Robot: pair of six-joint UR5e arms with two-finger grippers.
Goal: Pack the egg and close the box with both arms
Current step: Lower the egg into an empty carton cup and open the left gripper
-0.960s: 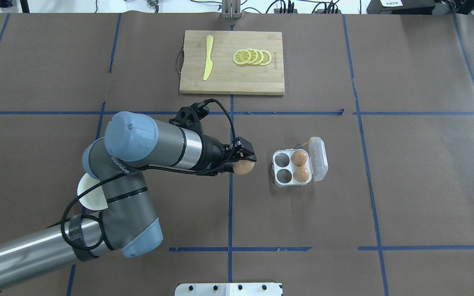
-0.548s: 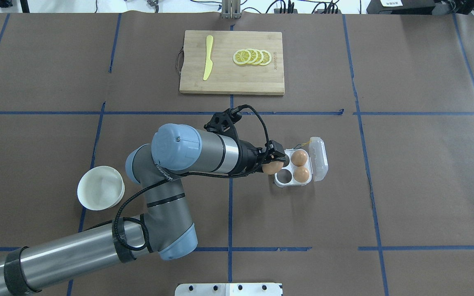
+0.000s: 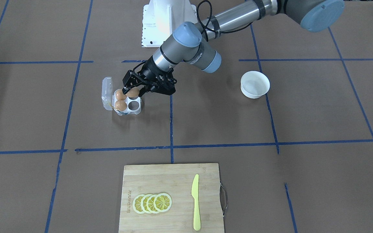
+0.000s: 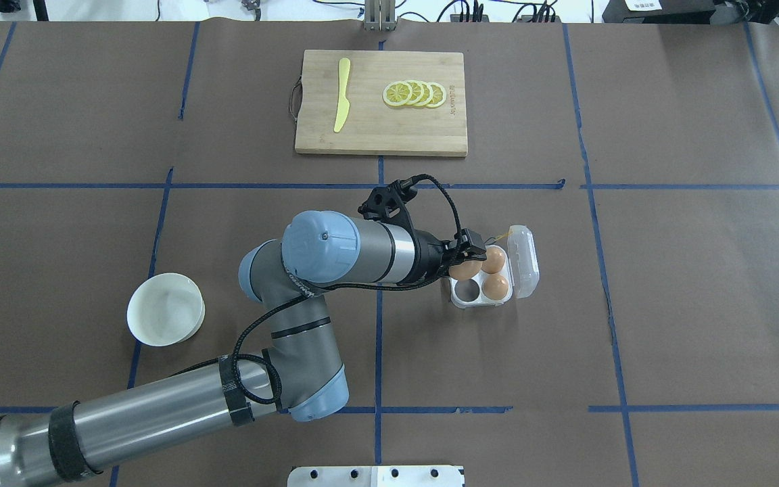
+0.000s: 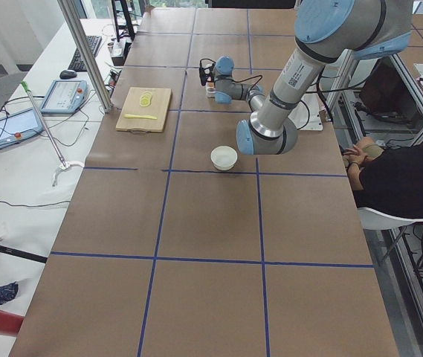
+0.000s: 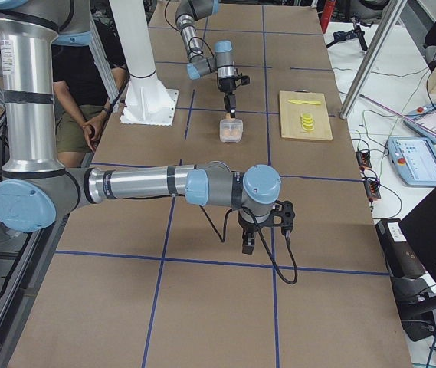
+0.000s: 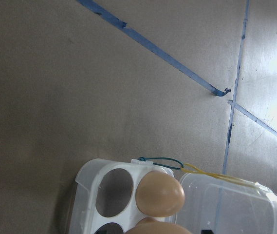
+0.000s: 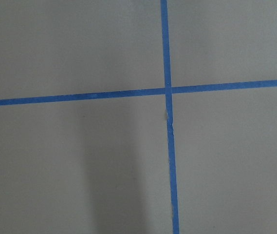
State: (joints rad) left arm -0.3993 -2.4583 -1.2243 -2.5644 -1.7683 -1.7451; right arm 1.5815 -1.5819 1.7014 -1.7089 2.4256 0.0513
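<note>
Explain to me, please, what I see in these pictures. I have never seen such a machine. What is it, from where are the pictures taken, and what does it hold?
This is a robot with a left arm and a right arm at a table covered in brown paper. Each arm ends in a two-finger gripper. One camera looks down from behind the robot, one faces it, two stand at the table's ends, and one sits on each wrist.

The left gripper is shut on the egg, over a free cell of the box, whose clear lid lies open. Two other eggs sit in the box.

Also on the table are a white bowl and a cutting board with lemon slices and a yellow knife.

The right gripper hangs low over the paper, away from the box. I cannot tell whether it is open or shut.
</note>
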